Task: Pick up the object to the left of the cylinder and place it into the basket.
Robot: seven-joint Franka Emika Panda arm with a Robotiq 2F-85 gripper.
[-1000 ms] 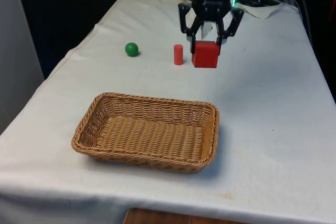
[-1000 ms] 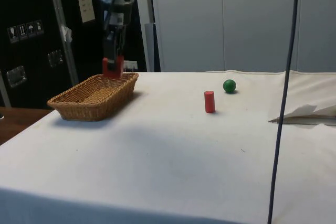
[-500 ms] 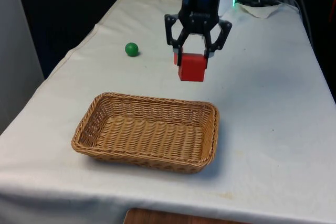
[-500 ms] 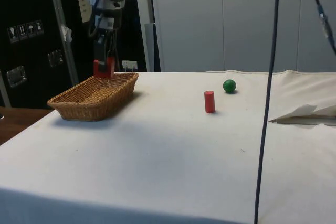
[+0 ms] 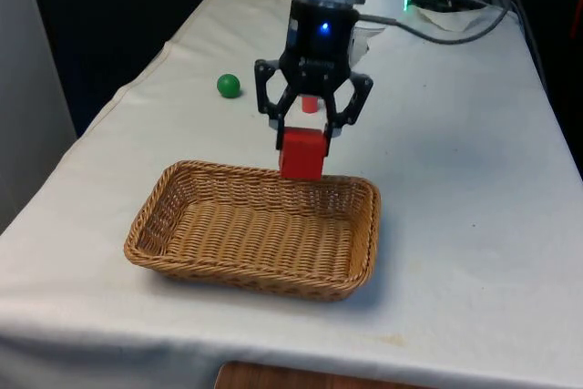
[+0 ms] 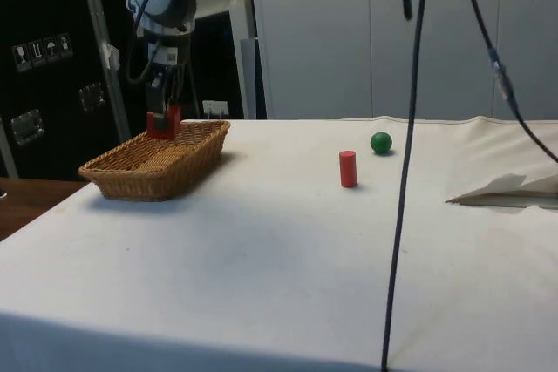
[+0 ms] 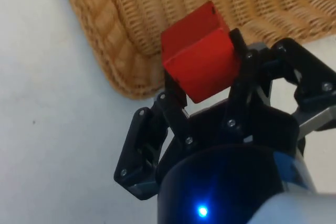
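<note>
White-clothed table (image 5: 455, 189); gripper (image 5: 305, 138) fingers clamped on red cube (image 5: 302, 153), held high over wicker basket (image 5: 182, 257) rim so it clears; red cylinder (image 6: 348, 168), green ball (image 5: 229, 86) left behind

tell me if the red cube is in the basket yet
Not yet. The claw holds the red cube in the air at the basket's far rim; the wrist view shows it over the rim's edge.

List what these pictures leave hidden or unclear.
- Red cylinder: in the front view the gripper covers about its upper half; the side view shows it whole.
- Red cube: the fingers cover its gripped faces in the wrist view.
- Basket: the side view's low angle hides its floor behind the near wall.
- Whether the cube is past the basket's rim: the front view does not settle it.
- Green ball: too small for surface detail.
</note>
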